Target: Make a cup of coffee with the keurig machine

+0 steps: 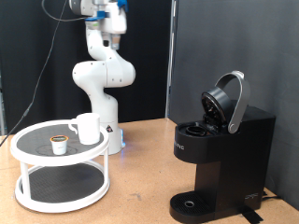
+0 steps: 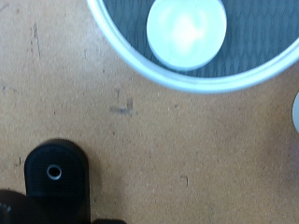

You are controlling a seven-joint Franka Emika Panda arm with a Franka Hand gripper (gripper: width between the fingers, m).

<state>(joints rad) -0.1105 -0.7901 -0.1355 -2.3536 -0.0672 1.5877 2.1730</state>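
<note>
The keurig machine (image 1: 222, 154) is sitting at the exterior view's right on the wooden table (image 1: 140, 187), a black boxy brewer, and its rounded lid (image 1: 227, 101) is standing tilted up and open, showing the dark brewing chamber underneath. A pale strip of lettering is running down its front face, too small to read. At its foot the round drip tray base (image 1: 193, 204) is jutting forward with a small round mark in its middle; in the wrist view that same base (image 2: 56, 179) is showing as a black rounded shape with a tiny ring at its centre.

Over on the exterior view's left, the cup (image 1: 88, 128) is standing upright on the top tier of the white two-tier stand (image 1: 62, 191), a small plain white mug. From above in the wrist view the cup (image 2: 187, 32) is reading as a bright white disc on the stand's dark grey surface, with the white rim (image 2: 177, 78) curving around it. Just beside the cup, the little coffee pod (image 1: 59, 143) is resting on the same tier.

The gripper (image 1: 111, 39) is hanging high at the exterior view's top, well above the stand and well apart from everything. Whether its fingers are spread or closed, I cannot tell; nothing is showing between them.
</note>
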